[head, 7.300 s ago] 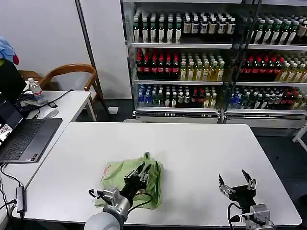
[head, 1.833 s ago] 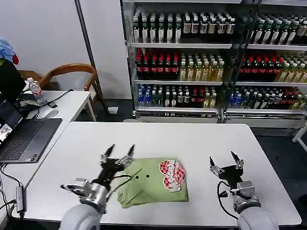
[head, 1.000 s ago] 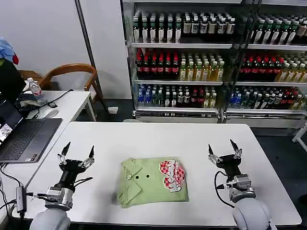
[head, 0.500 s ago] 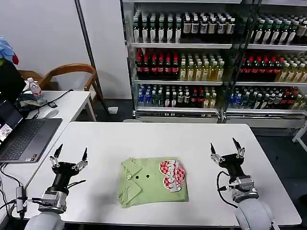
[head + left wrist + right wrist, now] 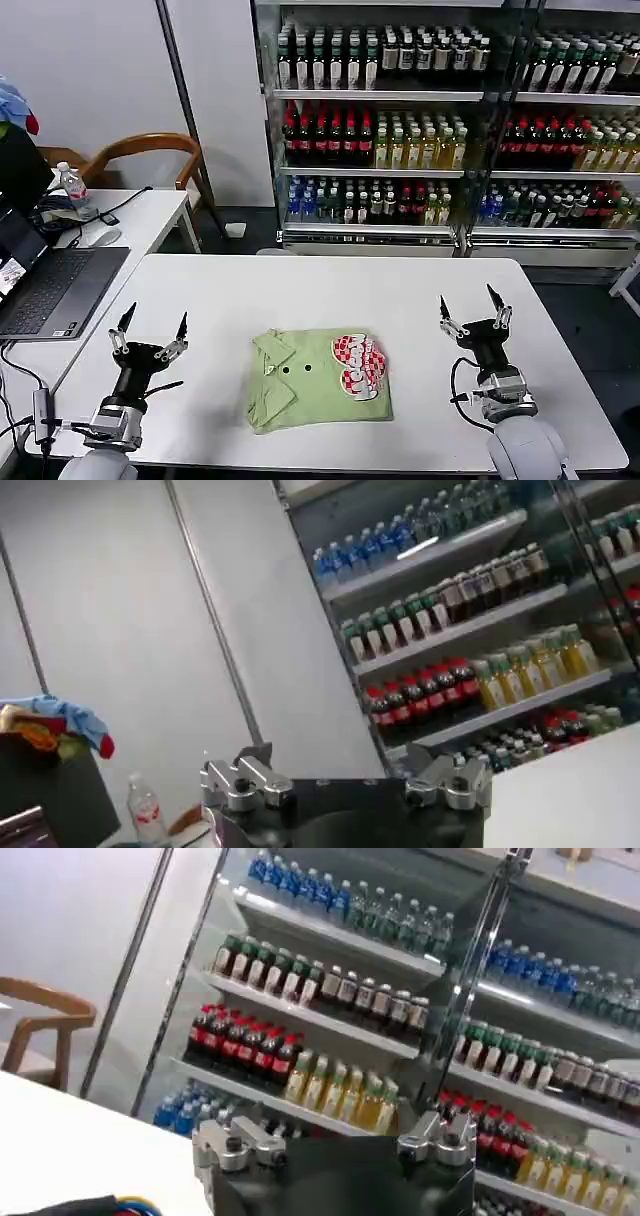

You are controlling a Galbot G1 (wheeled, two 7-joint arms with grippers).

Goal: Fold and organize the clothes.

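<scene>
On table | folded polo shirt, checkered print, lettering unreadable

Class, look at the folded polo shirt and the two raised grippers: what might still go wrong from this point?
1. The polo shirt lies near the table's front edge; a nudge might drag it off.
2. Its collar end looks loosely layered, so the fold may spring open.
3. The left gripper and right gripper are open, with pointed fingers that might snag cloth if lowered.
</scene>
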